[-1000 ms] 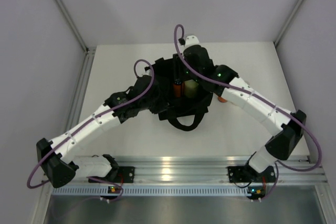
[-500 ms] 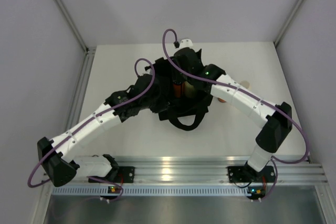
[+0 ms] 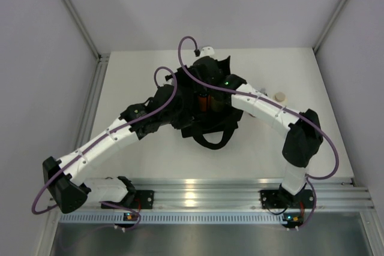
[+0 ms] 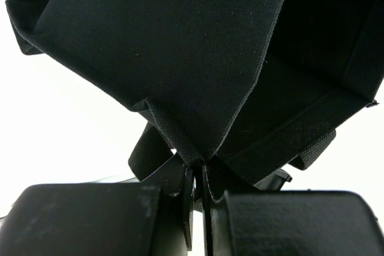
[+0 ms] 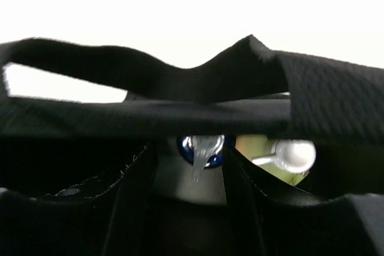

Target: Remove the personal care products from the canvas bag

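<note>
Left gripper (image 4: 197, 175): jaws drawn together to a sliver, pinching a fold of black cloth that rises from between the two fingers.
Left arm: runs from its base at the near left corner diagonally to the left wall of the bag, where its wrist presses against the fabric.
Right gripper (image 5: 191, 157): fingers part open with nothing clamped. It is lowered into the bag's mouth from the far side. A dark blue cap (image 5: 201, 147) sits in the gap between the fingers; whether either finger touches it cannot be told.
Right arm: rises from its base at the near right, bends at the elbow, then crosses leftward to the far rim of the bag.
Canvas bag (image 3: 191, 125): black, boxy and open at the top, standing at the middle of the table between the two wrists. Its loop handle (image 3: 210, 140) hangs over the near side. In the right wrist view a band of its rim crosses just above the fingers.
Orange bottle (image 3: 203, 101): inside the bag, left of centre, under the dark blue cap.
Yellow-green bottle (image 5: 255, 146): inside the bag, just right of the orange bottle, with its white cap (image 5: 294, 154) showing.
Cream-white cylinder (image 3: 279, 96): out on the table (image 3: 138, 148), right of the bag and apart from it, beyond the right forearm.
Other products: a small grey-and-dark item lies by the cream-white cylinder, and a bit of something orange-brown shows at the bag's right side, under the right forearm.
Cables (image 3: 186, 49): purple, looping above both wrists and along each arm.
Rail (image 3: 198, 191): a metal strip along the near edge that carries both arm bases.
</note>
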### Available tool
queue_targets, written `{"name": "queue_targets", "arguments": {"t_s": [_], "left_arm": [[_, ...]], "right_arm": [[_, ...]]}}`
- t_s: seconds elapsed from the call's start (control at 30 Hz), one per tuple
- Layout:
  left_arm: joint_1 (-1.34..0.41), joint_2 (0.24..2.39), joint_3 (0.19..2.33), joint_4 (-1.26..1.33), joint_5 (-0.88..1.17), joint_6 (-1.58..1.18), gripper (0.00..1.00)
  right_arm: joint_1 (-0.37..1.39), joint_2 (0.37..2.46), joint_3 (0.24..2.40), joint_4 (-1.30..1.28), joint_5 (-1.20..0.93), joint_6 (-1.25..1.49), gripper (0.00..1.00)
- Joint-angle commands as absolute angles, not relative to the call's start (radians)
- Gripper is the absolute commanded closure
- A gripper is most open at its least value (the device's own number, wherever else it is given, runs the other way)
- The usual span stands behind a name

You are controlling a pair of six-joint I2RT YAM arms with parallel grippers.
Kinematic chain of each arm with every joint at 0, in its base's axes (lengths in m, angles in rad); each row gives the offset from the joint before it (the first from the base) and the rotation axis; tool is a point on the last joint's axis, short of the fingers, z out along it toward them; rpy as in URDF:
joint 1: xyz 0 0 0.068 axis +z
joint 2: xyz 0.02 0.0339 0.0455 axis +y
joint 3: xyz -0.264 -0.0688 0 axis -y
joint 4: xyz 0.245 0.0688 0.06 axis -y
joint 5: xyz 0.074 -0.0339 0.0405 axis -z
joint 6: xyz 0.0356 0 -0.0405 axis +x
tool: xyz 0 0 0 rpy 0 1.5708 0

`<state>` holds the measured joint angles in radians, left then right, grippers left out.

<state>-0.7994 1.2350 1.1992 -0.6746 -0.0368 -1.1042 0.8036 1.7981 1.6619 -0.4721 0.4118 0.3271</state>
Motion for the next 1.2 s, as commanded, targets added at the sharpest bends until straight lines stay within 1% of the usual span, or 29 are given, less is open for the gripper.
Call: {"name": "queue_targets", "arguments": {"t_s": [0.0,0.4,0.73,0.97,1.03,1.07,1.17], "left_arm": [[-0.807,1.213,1.239,-0.661,0.031,-1.091,1.00],[-0.807,1.207,1.233,-0.663,0.037,-1.085,1.00],[-0.807,1.195,1.221,-0.663,0.037,-1.094,1.00],[-0.807,1.193,1.221,-0.663,0.040,-1.092,1.00],[-0.807,1.195,1.220,-0.663,0.041,-1.092,1.00],[-0.807,1.193,1.220,-0.661,0.041,-1.091,1.00],[-0.807,1.195,1.220,-0.663,0.041,-1.091,1.00]], "right_arm": [[0.784,1.821,1.663,-0.385,0.465,0.331,0.52],[0.767,1.881,1.641,-0.384,0.459,0.348,0.51],[0.756,1.902,1.606,-0.361,0.440,0.354,0.53],[0.749,1.910,1.580,-0.341,0.426,0.364,0.56],[0.749,1.913,1.582,-0.341,0.423,0.365,0.58],[0.747,1.917,1.582,-0.341,0.422,0.365,0.60],[0.749,1.921,1.583,-0.339,0.422,0.365,0.62]]}}
